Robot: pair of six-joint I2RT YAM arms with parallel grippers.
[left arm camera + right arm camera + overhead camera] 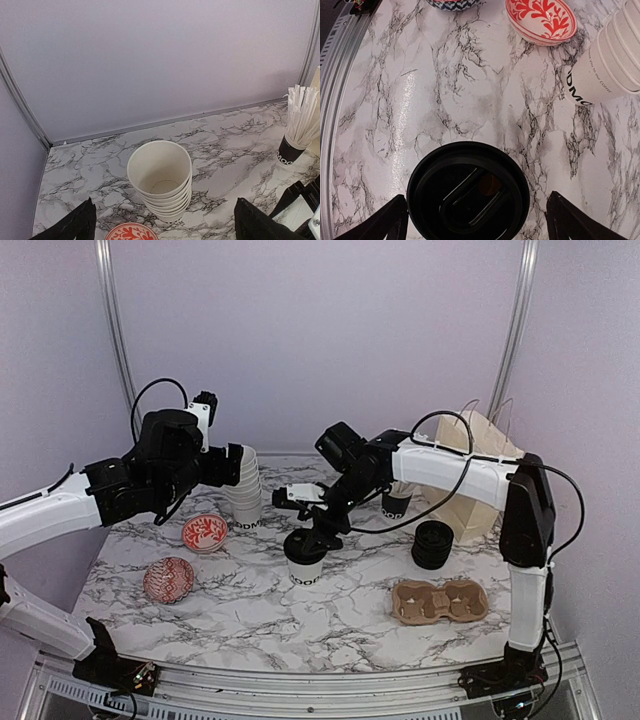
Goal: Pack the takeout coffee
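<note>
Right claw (476, 197) hangs wide astride the lidded coffee cup (305, 568) on the worktop (360, 625), cardboard carrier (440, 601) at its four o'clock; left claw (165, 202), also wide, faces the stacked cups (160, 175)

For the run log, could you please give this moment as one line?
right pincer: open, over lidded cup | left pincer: open, facing cup stack | carrier: empty

Lidded cup (468, 192): body hidden under lid. Red bowl (131, 233): cut by bottom edge. Paper bag (470, 518): partly behind right arm (455, 472).
</note>
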